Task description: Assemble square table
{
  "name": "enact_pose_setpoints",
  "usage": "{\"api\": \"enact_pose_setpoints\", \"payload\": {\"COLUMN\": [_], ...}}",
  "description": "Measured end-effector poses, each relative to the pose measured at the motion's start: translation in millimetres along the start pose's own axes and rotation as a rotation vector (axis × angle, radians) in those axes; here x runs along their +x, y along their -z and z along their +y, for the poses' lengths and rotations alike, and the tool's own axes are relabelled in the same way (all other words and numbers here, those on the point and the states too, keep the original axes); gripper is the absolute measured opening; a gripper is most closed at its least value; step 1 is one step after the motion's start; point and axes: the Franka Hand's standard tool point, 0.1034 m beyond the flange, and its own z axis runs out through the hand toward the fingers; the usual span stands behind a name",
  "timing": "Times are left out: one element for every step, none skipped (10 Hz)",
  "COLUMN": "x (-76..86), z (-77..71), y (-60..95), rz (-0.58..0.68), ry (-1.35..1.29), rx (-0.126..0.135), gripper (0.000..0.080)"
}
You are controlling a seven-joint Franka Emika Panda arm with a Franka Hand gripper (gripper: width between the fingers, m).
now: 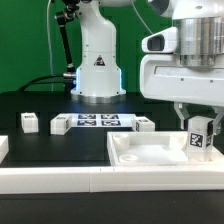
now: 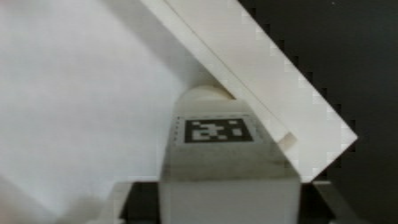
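White leg (image 1: pixel 198 140) is pinched in the partly spread tool (image 1: pixel 198 124), at the slab's (image 1: pixel 140 152) corner.

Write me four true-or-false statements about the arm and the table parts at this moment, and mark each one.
1. The fingers are closed on a tagged white leg, held upright. True.
2. That leg is at the end of the slab on the exterior view's left. False: it is at the end on the exterior view's right, close by the raised rim.
3. The marker board lies between two loose legs beyond the slab. True.
4. The slab stands on its edge. False: it lies flat with its rim up.
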Motion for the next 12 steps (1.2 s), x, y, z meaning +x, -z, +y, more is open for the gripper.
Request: {"api": "enact_pose_setpoints", "payload": {"x": [-0.5,-1.1,-2.4,-2.5,-2.6,-3.8,-4.3,-3.8,-4.1,-6.3,-7.1,-7.2], "z": [-0.2,-0.1,-0.5,-1.4,-2.0,-3.0,-3.6,-3.4,-3.8,-5.1,-5.6,-5.7], "y": [-0.3,-0.6,-0.4,-0.1,-0.1,-0.1,0.0,0.0,0.0,-0.2,-0.3,-0.3], "rz": [-0.005,-0.006,0.001,0.005,-0.013,-0.028,-0.040,-0.052,-0.067,-0.074,-0.075,-0.074], "ry": [-0.087,-0.200,-0.300,-0.385,-0.492,-0.582,-0.654,-0.700,-0.778,-0.823,-0.819,-0.804], "rx": [0.007,0.024,0.035,0.056,0.072,0.078,0.082,0.086,0.090,0.090,0.090,0.091], "gripper": [0.0293,0.0293,0.0293,0.0293,0.0293,0.0293,0.0293,0.0293,0.0293,0.0421,0.0421,0.0561]}}
